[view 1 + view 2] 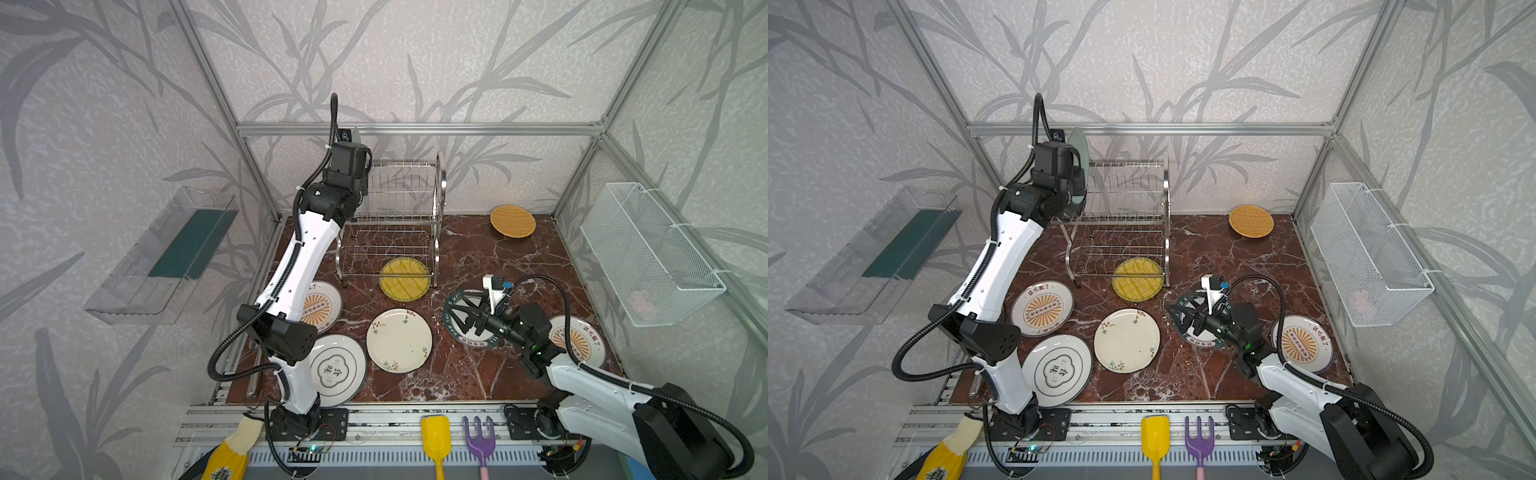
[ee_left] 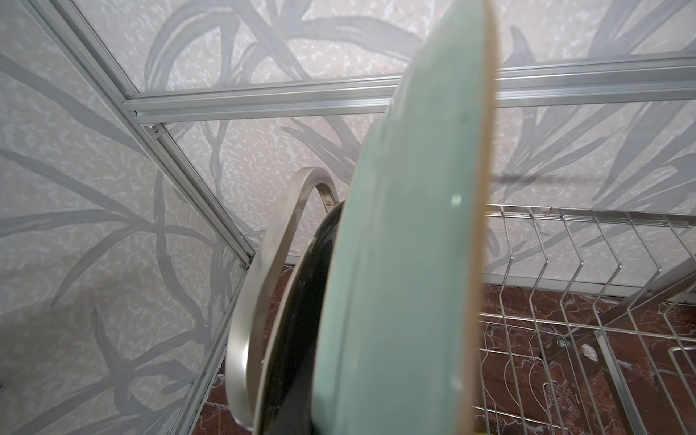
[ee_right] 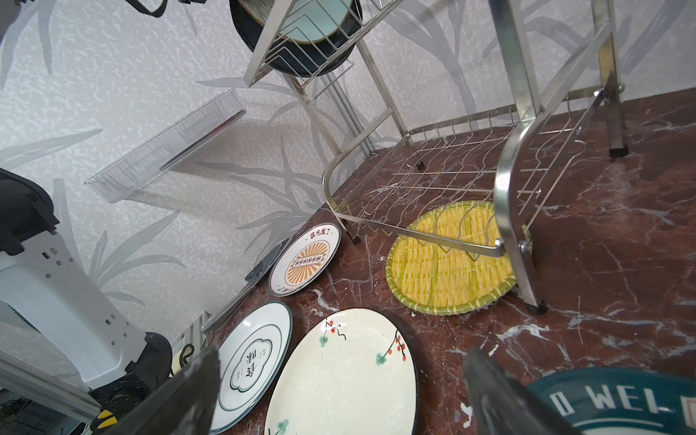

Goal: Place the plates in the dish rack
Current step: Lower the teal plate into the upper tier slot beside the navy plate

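Note:
My left gripper is up at the left end of the dish rack's (image 1: pixel 439 187) top tier. Its jaws are hidden. It holds the pale teal plate (image 2: pixel 406 244) upright on edge, right beside a black plate (image 2: pixel 301 312) standing in the rack. My right gripper (image 1: pixel 462 318) hangs open, low over the teal-rimmed white plate (image 1: pixel 473 343); its fingers (image 3: pixel 188 395) hold nothing. Flat on the table lie the yellow striped plate (image 1: pixel 404 278), partly under the rack's front, the cream floral plate (image 1: pixel 399 340), the Chinese-character plate (image 1: pixel 336 370), two sunburst plates (image 1: pixel 322 309) (image 1: pixel 579 340) and the orange woven plate (image 1: pixel 513 221).
A clear plastic tray (image 1: pixel 166 253) hangs on the left wall and a white mesh basket (image 1: pixel 648 253) on the right wall. A yellow shovel (image 1: pixel 436 436) and a purple fork (image 1: pixel 480 440) lie on the front rail. Aluminium frame bars run along the back.

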